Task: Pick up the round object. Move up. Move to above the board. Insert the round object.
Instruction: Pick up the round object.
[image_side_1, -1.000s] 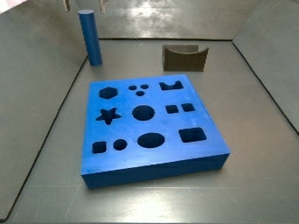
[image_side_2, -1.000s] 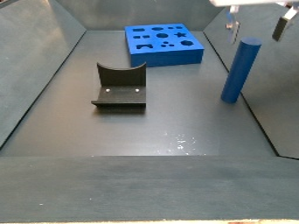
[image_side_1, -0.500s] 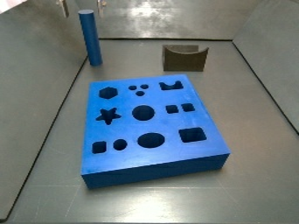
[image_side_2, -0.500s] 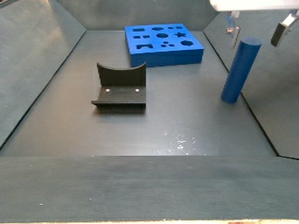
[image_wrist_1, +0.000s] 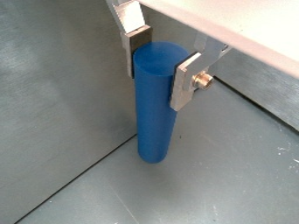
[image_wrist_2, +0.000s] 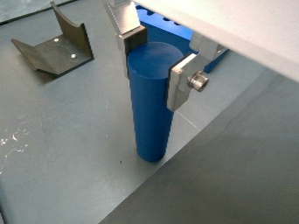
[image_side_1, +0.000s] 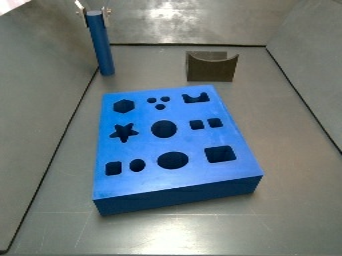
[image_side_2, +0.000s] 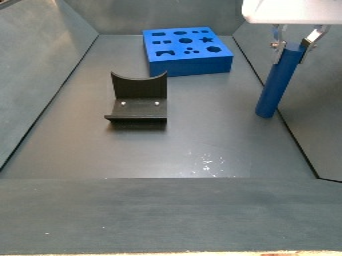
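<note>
The tall, plain blue cylinder rod (image_side_1: 100, 44) stands upright on the grey worktop (image_side_1: 160, 230) at the upper left of a side view, well apart from the thick blue slab with dark shaped cut-outs (image_side_1: 170, 140) at centre. The gripper (image_wrist_1: 159, 59) sits over the rod's top, its flat silver fingers (image_wrist_1: 187, 80) closed on it from either side. The dark brown notched block (image_side_2: 136, 99) rests at centre left, apart from the rod.

Matt blue plastic-like round object (image_wrist_1: 156, 105) between the gripper's (image_wrist_1: 163, 63) silver metal plates; smooth grey floor (image_wrist_1: 70, 105).
</note>
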